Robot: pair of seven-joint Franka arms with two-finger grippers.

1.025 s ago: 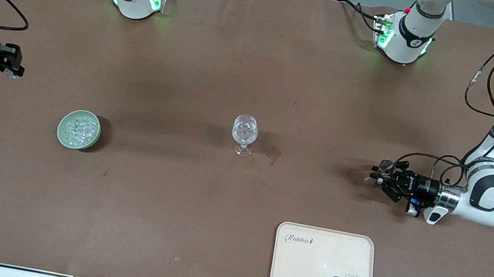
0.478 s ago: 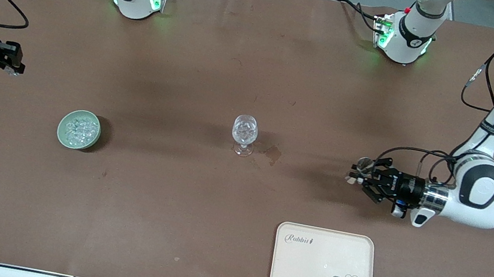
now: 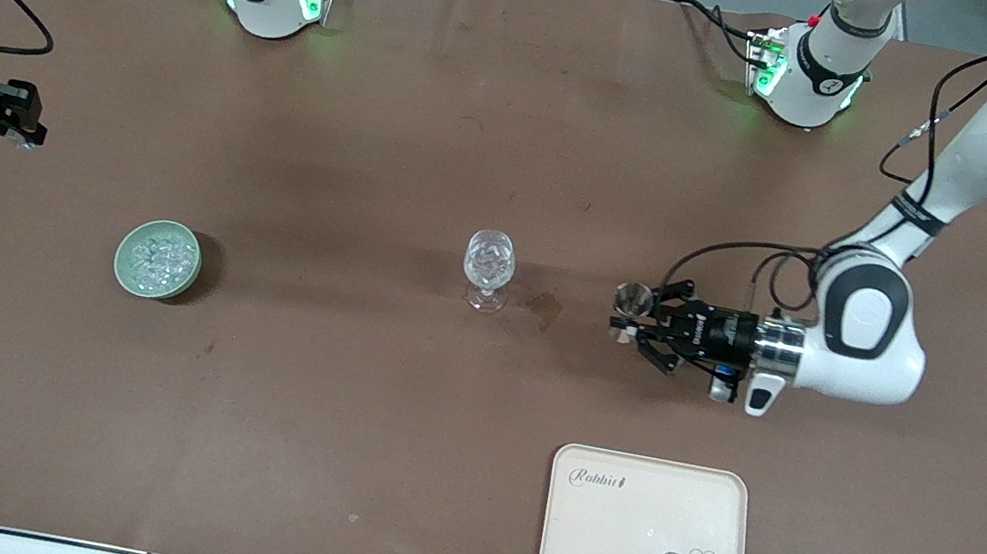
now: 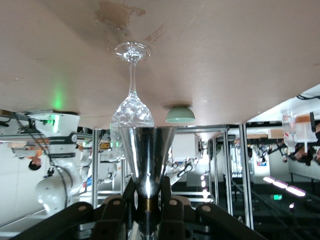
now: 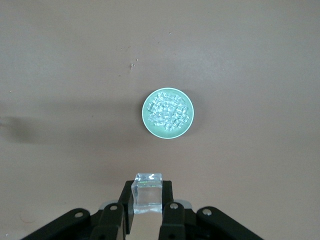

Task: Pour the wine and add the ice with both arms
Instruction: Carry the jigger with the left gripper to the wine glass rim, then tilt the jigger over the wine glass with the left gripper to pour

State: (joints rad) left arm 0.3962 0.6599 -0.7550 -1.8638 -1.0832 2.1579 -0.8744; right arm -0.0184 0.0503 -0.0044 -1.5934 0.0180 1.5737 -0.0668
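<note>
Brown table [image 3: 434,155]: left fingers [image 4: 167,200] clamp jigger [image 4: 146,160], right fingers [image 5: 167,197] ice [image 5: 147,192].

Bare table lies between stemmed glass [image 3: 487,271] and green bowl [image 3: 158,258] — tray [image 3: 647,534] well apart.

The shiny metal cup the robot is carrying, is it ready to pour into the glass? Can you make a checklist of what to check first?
1. Left gripper holds the metal cup tight: ok, its fingers are shut on the narrow waist.
2. Stemmed glass stands upright on the table: ok.
3. Cup is over the glass: not ok, it is beside the glass, toward the left arm's end.
4. Anything in the cup to pour: cannot tell.
5. Right gripper has its ice cube: ok, pinched between the fingers, out over the right arm's end.
6. Green bowl of ice out of the way: ok, well apart from the glass.
</note>
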